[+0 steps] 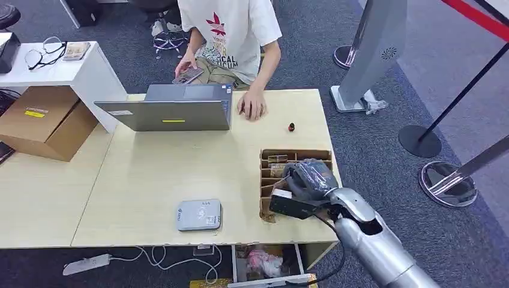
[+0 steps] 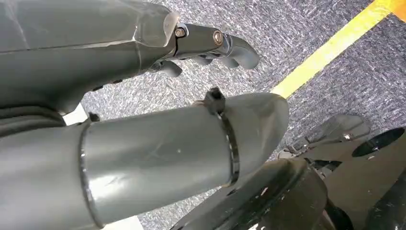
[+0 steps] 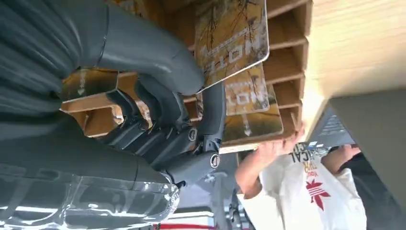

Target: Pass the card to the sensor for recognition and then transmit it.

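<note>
Right hand (image 1: 303,177) is reaching into the card rack (image 1: 268,180) at lower right; the wrist view is showing it pinching a card (image 3: 232,40) thumb-to-finger

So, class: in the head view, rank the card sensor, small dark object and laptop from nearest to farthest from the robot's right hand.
From the right hand:
1. Small dark object, just beyond the card rack.
2. Card sensor, near table edge, leftward.
3. Laptop, far side, by the person.
</note>
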You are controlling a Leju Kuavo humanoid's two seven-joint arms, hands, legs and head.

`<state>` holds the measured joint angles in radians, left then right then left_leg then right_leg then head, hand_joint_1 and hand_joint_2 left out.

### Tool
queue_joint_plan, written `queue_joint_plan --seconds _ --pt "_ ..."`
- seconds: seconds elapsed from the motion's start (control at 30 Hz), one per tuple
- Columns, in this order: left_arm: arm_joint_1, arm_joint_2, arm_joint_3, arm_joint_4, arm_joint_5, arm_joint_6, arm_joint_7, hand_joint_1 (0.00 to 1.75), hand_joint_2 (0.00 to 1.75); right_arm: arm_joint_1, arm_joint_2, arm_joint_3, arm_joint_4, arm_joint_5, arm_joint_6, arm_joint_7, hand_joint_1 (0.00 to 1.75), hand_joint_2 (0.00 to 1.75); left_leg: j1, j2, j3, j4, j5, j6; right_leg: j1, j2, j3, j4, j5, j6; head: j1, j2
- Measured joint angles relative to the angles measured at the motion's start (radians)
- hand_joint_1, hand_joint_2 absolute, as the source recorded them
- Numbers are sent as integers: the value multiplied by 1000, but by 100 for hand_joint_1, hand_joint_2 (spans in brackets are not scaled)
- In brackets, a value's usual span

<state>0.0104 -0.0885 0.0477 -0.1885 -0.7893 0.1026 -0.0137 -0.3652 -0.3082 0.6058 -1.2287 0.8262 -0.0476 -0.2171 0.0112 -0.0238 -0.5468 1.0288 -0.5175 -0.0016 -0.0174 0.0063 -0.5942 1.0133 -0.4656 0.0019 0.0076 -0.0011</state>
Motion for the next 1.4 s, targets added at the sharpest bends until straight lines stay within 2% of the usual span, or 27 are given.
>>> queue_joint_plan --seconds 0.07,0.13,0.4,0.7,0.9,1.13,1.33,1.37,1.4 --pt "0 0 0 0 -1 -1 0 0 0 -14 0 -7 5 -30 17 -6 162 175 0 0 0 0 0 0 0 0 0 0 0 0 0 0" --pt "0 0 0 0 -3 -1 -2 0 0 -27 0 -12 12 -58 32 -12 166 175 0 0 0 0 0 0 0 0 0 0 0 0 0 0" --pt "0 3 0 0 -9 -1 -6 0 0 -61 0 -38 32 -129 66 -19 162 175 0 0 0 0 0 0 0 0 0 0 0 0 0 0" --pt "0 3 0 0 -26 -1 -9 0 0 -81 -3 -85 33 -214 91 -29 171 175 0 0 0 0 0 0 0 0 0 0 0 0 0 0" --pt "0 3 0 0 -31 -1 -14 0 0 -97 -6 -135 21 -304 124 -55 171 175 0 0 0 0 0 0 0 0 0 0 0 0 0 0" --pt "0 3 0 0 -37 0 -18 0 0 -157 -5 -172 26 -410 170 -97 175 175 0 0 0 0 0 0 0 0 0 0 0 0 0 0" --pt "-1 3 0 0 -40 -1 -18 0 0 -219 16 -190 46 -453 194 -104 175 175 0 0 0 0 0 0 0 0 0 0 0 0 0 0" --pt "-1 3 0 0 -40 -1 -18 0 0 -228 19 -190 51 -460 196 -105 173 175 0 0 0 0 0 0 0 0 0 0 0 0 0 0" --pt "-1 3 0 0 -40 -1 -18 0 0 -237 23 -191 57 -464 198 -105 162 175 0 0 0 0 0 0 0 0 0 0 0 0 0 0"
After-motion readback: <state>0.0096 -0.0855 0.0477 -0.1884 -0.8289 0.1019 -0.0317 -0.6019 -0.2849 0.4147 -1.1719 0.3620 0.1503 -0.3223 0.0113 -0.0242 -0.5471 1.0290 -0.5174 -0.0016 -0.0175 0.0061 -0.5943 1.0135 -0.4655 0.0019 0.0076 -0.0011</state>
